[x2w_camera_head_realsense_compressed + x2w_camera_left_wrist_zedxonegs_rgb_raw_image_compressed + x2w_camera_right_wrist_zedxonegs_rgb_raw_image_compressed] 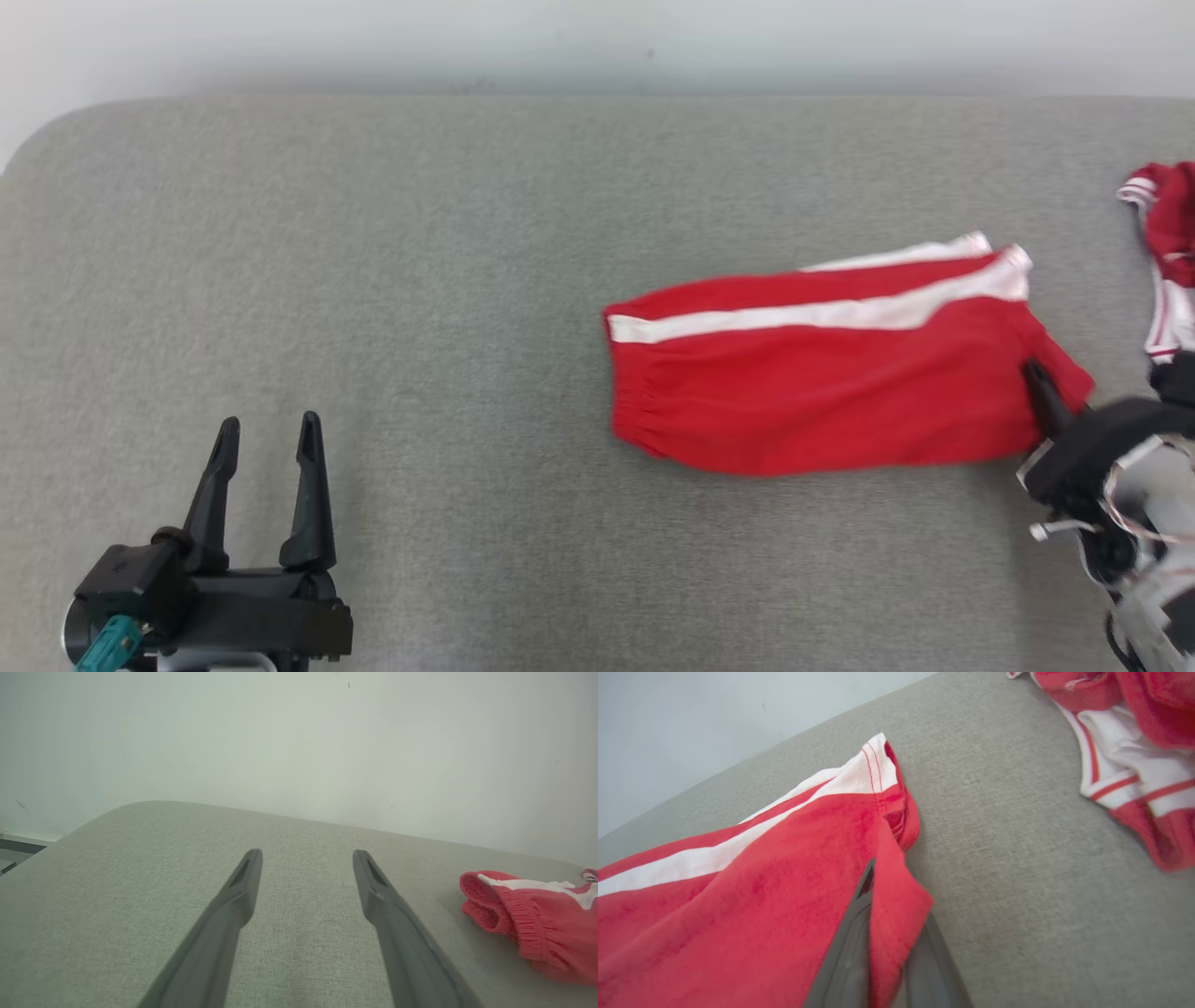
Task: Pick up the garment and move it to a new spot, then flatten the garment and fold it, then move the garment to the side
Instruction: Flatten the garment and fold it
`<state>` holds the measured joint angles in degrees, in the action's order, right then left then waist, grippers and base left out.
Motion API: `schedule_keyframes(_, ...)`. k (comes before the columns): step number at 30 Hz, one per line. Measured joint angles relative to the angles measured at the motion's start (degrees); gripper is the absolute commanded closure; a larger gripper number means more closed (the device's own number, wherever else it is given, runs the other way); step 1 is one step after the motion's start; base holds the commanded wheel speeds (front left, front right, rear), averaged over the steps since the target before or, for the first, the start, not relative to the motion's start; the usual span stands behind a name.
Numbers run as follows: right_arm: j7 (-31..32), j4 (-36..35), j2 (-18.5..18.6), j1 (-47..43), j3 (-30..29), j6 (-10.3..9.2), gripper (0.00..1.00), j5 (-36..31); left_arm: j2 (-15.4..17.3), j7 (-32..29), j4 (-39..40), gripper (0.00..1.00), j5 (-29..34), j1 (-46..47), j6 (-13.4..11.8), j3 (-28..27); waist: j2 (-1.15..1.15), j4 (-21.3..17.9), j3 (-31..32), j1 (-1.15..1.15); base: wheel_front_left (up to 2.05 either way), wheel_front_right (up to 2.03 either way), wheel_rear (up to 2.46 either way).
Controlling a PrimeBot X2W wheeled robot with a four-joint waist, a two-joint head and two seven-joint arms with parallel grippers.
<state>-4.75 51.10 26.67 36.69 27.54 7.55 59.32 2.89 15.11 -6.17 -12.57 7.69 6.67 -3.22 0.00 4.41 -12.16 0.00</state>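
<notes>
The right gripper is clenched on the hem corner of the red cloth shorts with a white side stripe, which lie flat, right of centre on the grey fabric tabletop. The left gripper hangs released, well apart from them. A crumpled red-and-white garment lies near the right edge.

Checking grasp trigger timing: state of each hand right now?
Left hand: open, holding nothing.
Right hand: closed on a corner of the red shorts.
</notes>
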Motion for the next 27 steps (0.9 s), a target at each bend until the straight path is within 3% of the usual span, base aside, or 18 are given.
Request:
schedule_keyframes(7,-1.42,-0.66,1.82,-2.92,-0.56,0.00,1.00,2.20,-0.01,0.00,0.25,0.00,0.08,-0.30,0.25,-0.30,0.00,-2.39,1.44,0.00,0.00,0.00,0.00)
schedule_keyframes(16,-4.13,-3.46,-0.40,-0.81,1.40,0.00,1.00,1.48,0.00,0.00,-0.36,0.00,0.08,-0.87,0.34,-0.47,0.00,-2.95,2.74,0.00,0.00,0.00,0.00)
schedule_keyframes(27,-5.95,-15.08,-5.13,0.72,7.57,0.00,1.00,-2.10,0.00,0.00,-0.32,0.00,-0.24,-1.19,0.32,-0.43,0.00,-1.94,4.23,0.00,0.00,0.00,0.00)
